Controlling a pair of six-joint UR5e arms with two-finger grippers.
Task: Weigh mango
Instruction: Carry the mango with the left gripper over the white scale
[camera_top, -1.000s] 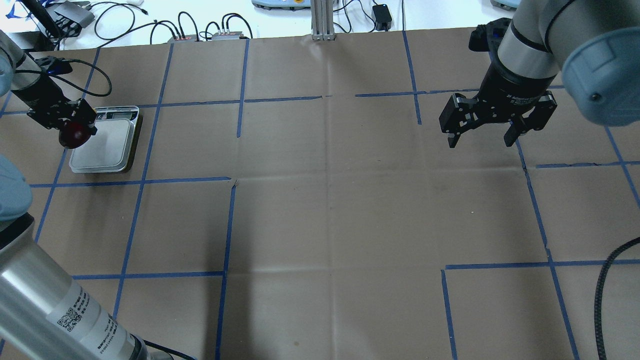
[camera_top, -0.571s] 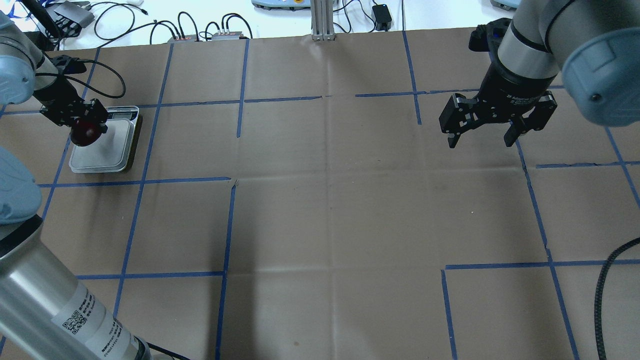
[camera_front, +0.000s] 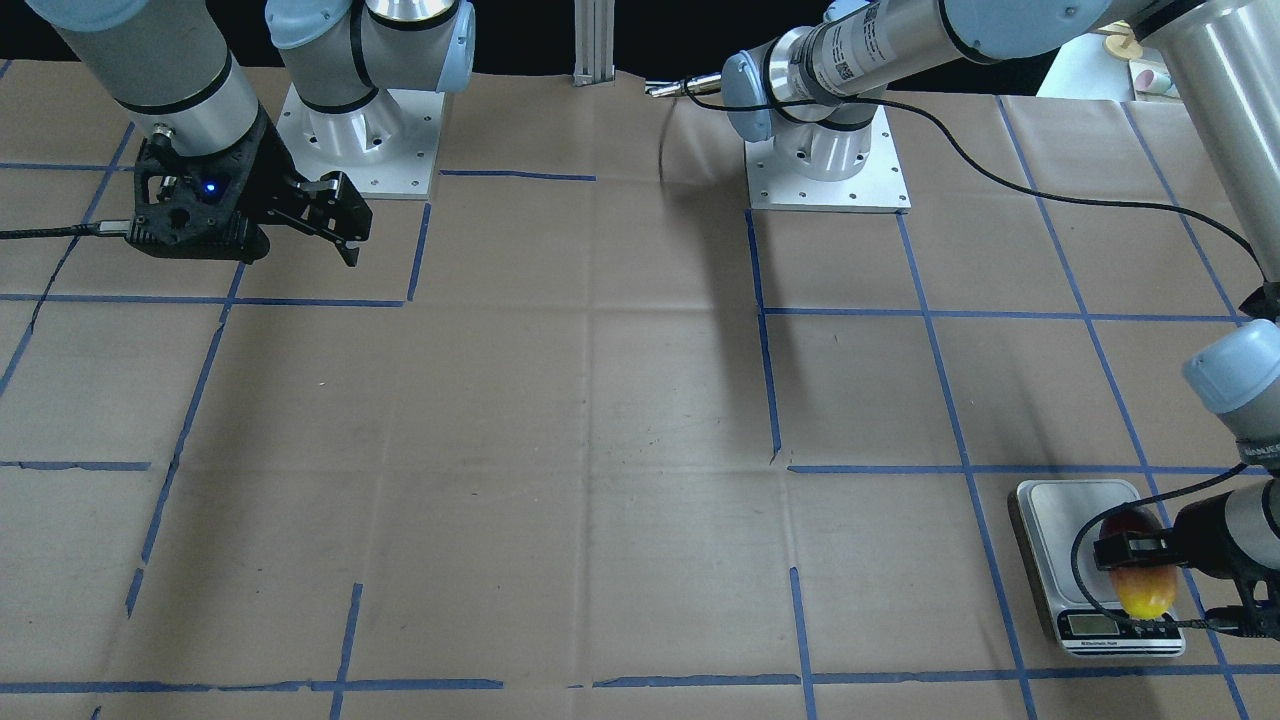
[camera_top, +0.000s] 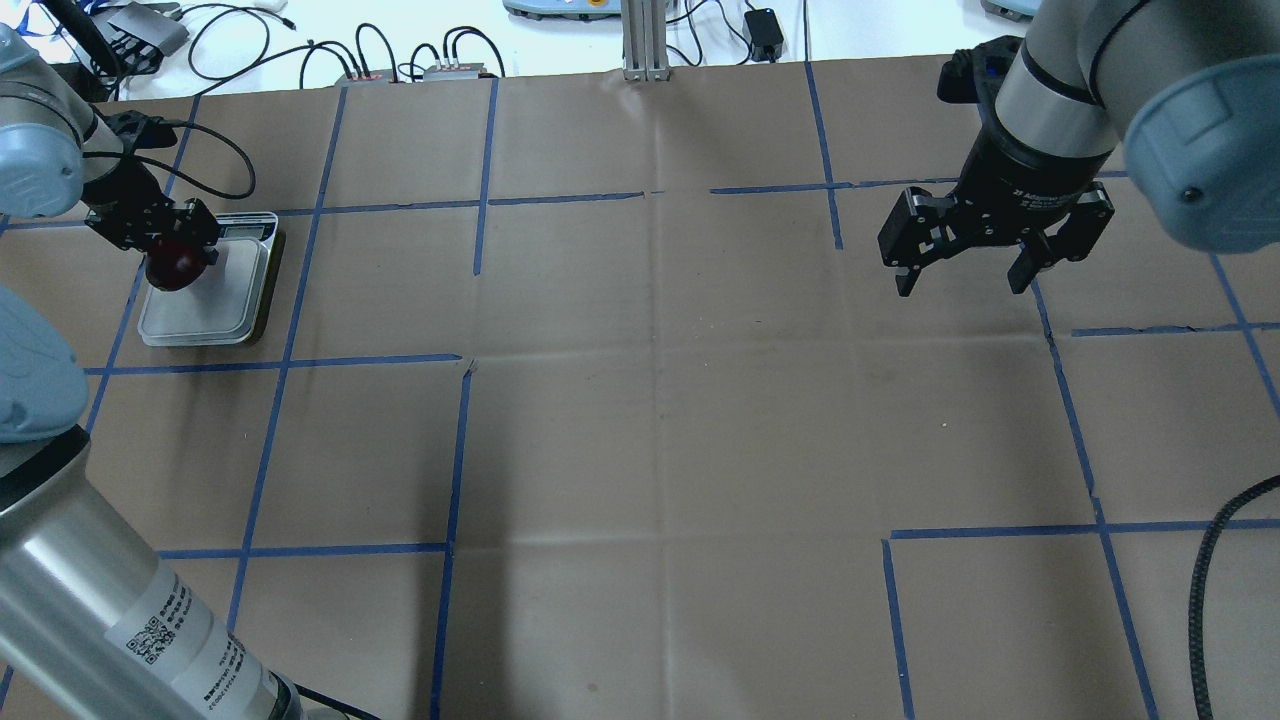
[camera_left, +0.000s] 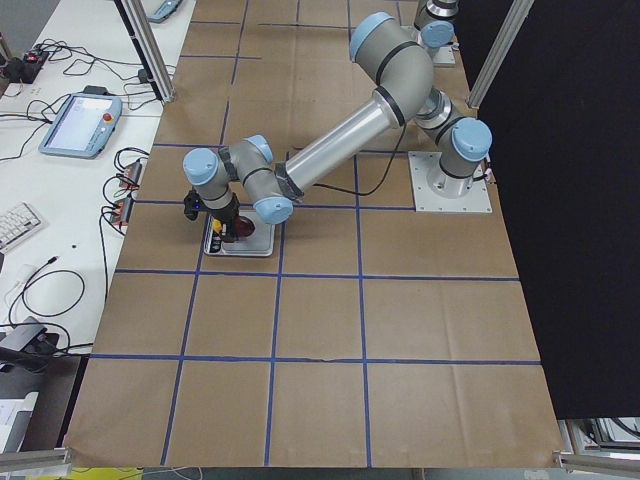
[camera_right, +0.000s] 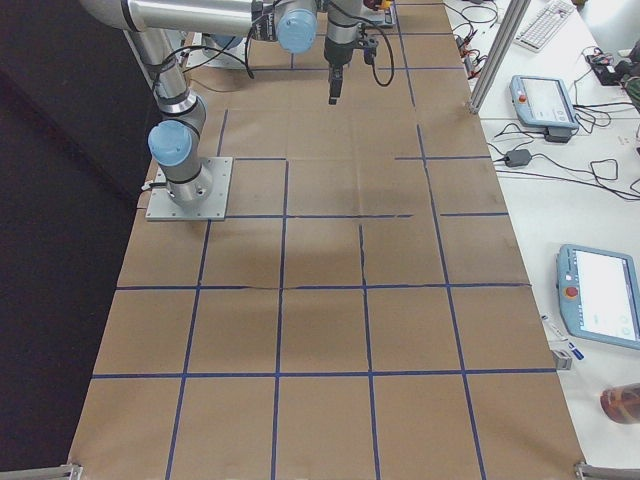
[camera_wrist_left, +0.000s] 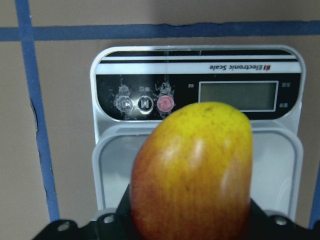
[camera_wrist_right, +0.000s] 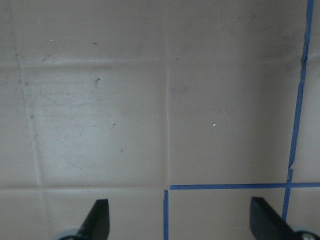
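Note:
The mango (camera_wrist_left: 192, 175) is red fading to yellow and fills the left wrist view. My left gripper (camera_top: 172, 250) is shut on the mango (camera_top: 174, 265) and holds it over the silver kitchen scale (camera_top: 215, 305) at the table's far left. In the front view the mango (camera_front: 1140, 585) hangs over the scale (camera_front: 1060, 520), near its display end. I cannot tell whether it touches the platform. The scale's display (camera_wrist_left: 238, 96) is blank. My right gripper (camera_top: 962, 272) is open and empty above the table at the right.
Blue tape lines (camera_top: 460, 440) divide the brown cardboard table cover. Cables and small boxes (camera_top: 400, 60) lie beyond the far edge. A black cable (camera_top: 1215, 560) hangs at the right edge. The arm bases (camera_front: 825, 150) stand at the robot's side.
My left gripper has carried the mango from the scale's left edge inward and toward the far display end. The right arm has not moved.

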